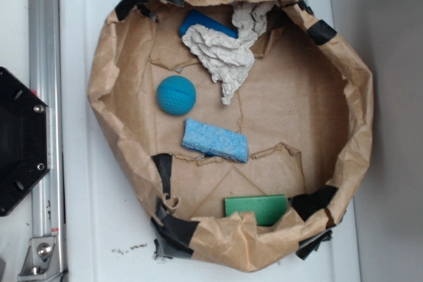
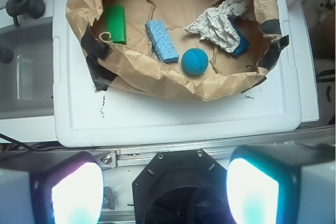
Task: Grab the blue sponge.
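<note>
1. The blue sponge (image 1: 215, 140) lies flat on the brown paper floor near the middle of the exterior frame, its long side tilted down toward the right. In the wrist view the blue sponge (image 2: 161, 41) sits upper centre, just inside the near paper wall.
2. The gripper (image 2: 165, 190) shows only in the wrist view: two glowing pads at the bottom left and bottom right corners, spread wide apart with nothing between them, well short of the paper nest.
3. The paper wall (image 1: 102, 90) rings everything, crumpled and raised, patched with black tape (image 1: 177, 232) at several spots on its rim.
4. The teal ball (image 1: 176, 95) rests just up and left of the sponge, near but apart from it.
5. A green block (image 1: 256, 207) sits at lower centre, against the bottom wall, with bare paper between it and the sponge.
6. A crumpled white paper wad (image 1: 228, 47) lies at top centre, partly covering a darker blue block (image 1: 201, 23) near the upper rim.
7. Open floor spreads to the right of the sponge, up to the right wall.
8. The nest sits on a white surface (image 1: 79, 183); a metal rail (image 1: 43, 64) runs down the left edge, beside a black mount (image 1: 20, 140).
</note>
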{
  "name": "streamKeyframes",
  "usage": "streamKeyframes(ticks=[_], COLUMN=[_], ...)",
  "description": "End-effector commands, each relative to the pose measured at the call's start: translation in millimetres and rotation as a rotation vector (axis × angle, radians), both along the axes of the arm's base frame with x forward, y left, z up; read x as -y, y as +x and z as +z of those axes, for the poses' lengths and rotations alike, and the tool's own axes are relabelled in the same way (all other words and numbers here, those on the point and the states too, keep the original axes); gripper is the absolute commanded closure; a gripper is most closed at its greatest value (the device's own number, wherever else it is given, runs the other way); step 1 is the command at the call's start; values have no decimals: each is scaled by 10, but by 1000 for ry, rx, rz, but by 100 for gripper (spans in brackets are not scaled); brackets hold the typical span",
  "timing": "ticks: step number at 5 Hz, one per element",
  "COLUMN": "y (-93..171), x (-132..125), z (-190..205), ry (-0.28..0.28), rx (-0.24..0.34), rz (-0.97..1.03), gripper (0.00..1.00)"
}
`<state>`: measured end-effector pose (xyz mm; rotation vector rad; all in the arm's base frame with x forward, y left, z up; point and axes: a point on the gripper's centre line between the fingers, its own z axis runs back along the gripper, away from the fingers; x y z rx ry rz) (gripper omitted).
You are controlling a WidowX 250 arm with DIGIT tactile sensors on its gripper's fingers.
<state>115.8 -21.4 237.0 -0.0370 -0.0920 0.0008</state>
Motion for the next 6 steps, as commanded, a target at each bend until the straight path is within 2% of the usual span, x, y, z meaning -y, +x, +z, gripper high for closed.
streamKeyframes(ticks=[1, 2, 3, 4, 5, 6], y=[0, 500, 1025, 1525, 1733, 1664], x=[0, -82, -177, -211, -177, 45], z=[0, -300, -584, -1013, -1514, -1874], ry=[0, 28, 28, 49, 140, 69], rx=[0, -5, 76, 48, -33, -63], rz=[0, 15, -95, -197, -260, -441], gripper=[0, 0, 0, 0, 0, 0])
